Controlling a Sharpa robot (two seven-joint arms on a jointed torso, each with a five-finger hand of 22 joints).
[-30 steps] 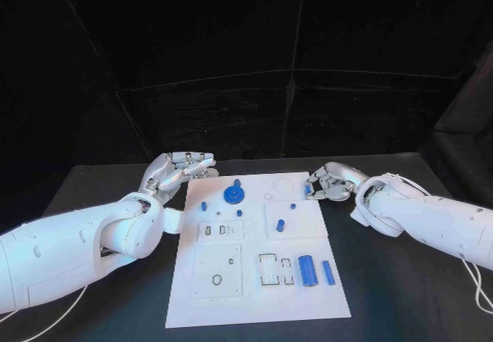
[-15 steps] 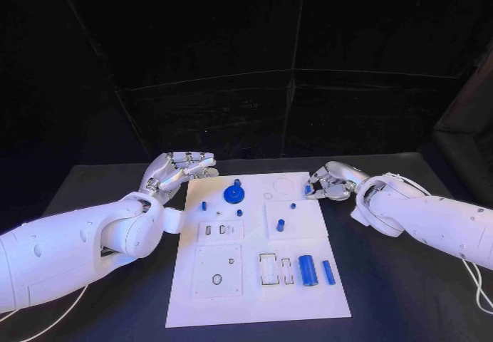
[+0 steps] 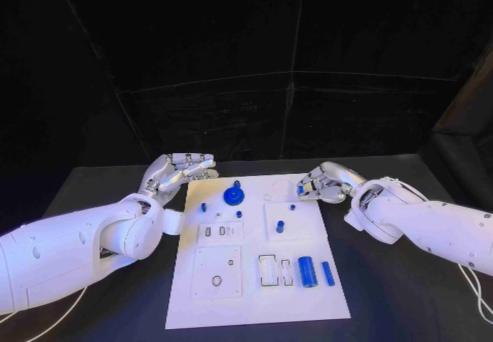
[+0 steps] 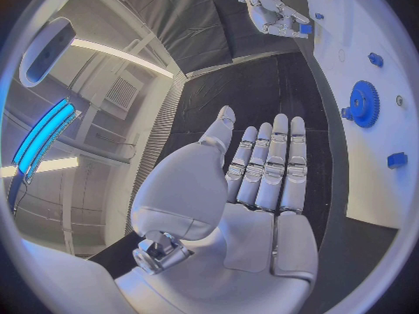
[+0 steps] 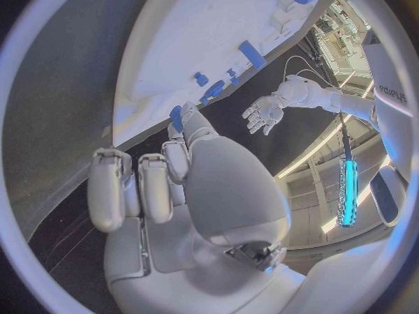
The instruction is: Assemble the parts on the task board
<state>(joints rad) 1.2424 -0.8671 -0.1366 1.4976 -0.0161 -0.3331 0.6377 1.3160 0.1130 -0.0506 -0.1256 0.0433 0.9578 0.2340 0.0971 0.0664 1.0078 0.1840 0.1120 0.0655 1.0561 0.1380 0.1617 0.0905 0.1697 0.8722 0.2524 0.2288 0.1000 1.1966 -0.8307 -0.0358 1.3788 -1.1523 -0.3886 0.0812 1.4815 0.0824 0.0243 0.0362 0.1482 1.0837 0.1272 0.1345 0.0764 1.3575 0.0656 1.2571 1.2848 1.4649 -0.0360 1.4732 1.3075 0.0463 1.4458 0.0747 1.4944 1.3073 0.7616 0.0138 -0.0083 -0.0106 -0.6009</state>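
Both hands flank the task board (image 3: 257, 285): left hand (image 3: 180, 171) spread and unladen, right hand (image 3: 320, 184) pinching a blue part (image 3: 301, 189).

- The left arm (image 3: 72, 246) is clad in smooth glossy white shells, with a rounded bulbous housing at the wrist and small dark round holes in the forearm cover.
- The left hand (image 3: 177, 171) is silver, built of segmented metallic fingers; its pale palm plates (image 4: 248, 237) meet at visible seams.
- The right arm (image 3: 432, 224) wears the same white shells, with a thin white cable (image 3: 474, 281) running along its outer side.
- The right hand (image 3: 323, 183) is silver and jointed like the left hand.
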